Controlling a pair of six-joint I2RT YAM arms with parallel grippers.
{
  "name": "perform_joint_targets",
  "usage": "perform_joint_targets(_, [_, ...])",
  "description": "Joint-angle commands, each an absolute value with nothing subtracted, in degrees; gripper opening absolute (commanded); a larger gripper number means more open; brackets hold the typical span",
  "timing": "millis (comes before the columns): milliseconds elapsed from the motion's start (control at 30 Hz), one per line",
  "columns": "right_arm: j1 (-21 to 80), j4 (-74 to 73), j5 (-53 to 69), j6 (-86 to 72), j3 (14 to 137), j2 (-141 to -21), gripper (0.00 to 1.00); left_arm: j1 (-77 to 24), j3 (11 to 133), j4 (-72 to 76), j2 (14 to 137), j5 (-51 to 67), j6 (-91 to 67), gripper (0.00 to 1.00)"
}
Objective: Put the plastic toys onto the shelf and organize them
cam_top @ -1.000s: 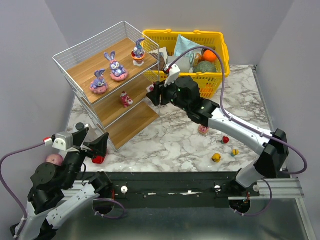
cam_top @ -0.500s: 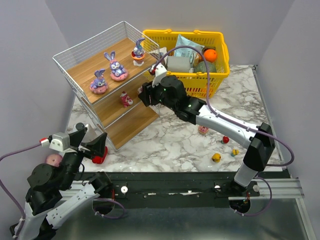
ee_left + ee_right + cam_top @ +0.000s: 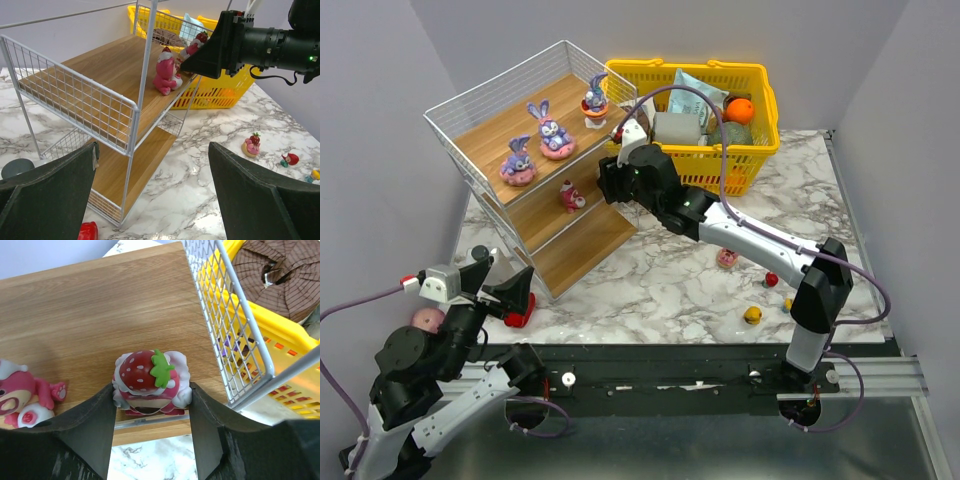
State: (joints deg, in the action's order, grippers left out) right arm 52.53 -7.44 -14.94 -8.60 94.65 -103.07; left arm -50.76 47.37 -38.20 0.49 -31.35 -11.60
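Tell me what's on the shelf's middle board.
A pink bear figure sits there; beside it, the right tool grips a strawberry-topped figure. The tool hides part of the board.

Bright, soft, even, lit from above; faint shadows beneath shelf (image 3: 582,250); blurred along lower corners of wrist views.

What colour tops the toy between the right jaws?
The toy is topped red with white dots, green leaf; right wrist view.
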Motion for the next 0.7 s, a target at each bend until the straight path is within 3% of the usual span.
perform_joint_targets(0, [52.8, -10.1, -15.7, -5.5, 97.5, -105.8, 0.28, -51.2, 48.9, -39.2, -5.9, -33.3, -11.8, 0.99])
perform_joint_targets(667, [52.9, -1.9, -11.2, -4.2, 89.8, -103.5, 0.52, -52.2, 49.1, -38.8, -6.0, -33.7, -12.2, 0.99])
